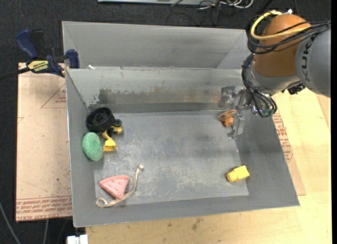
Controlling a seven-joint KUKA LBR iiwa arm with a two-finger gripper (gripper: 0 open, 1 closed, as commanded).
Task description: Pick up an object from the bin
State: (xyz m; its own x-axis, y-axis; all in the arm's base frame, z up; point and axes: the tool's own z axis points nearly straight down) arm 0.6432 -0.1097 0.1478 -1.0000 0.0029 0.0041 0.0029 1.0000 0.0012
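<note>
The pincer (235,119) hangs low at the back right of the bin (174,156), open or closed impossible to tell, a small orange piece (227,117) just beside it. A clean pick likely means centring over that piece first; a yellow block (238,174) lies apart, frontward.

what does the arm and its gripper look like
The arm is grey. An orange, rounded cover sits over the wrist, with yellow and black cables looped round it. Below that, the gripper is small, of bare grey metal, with thin coloured wires bunched beside it.
</note>
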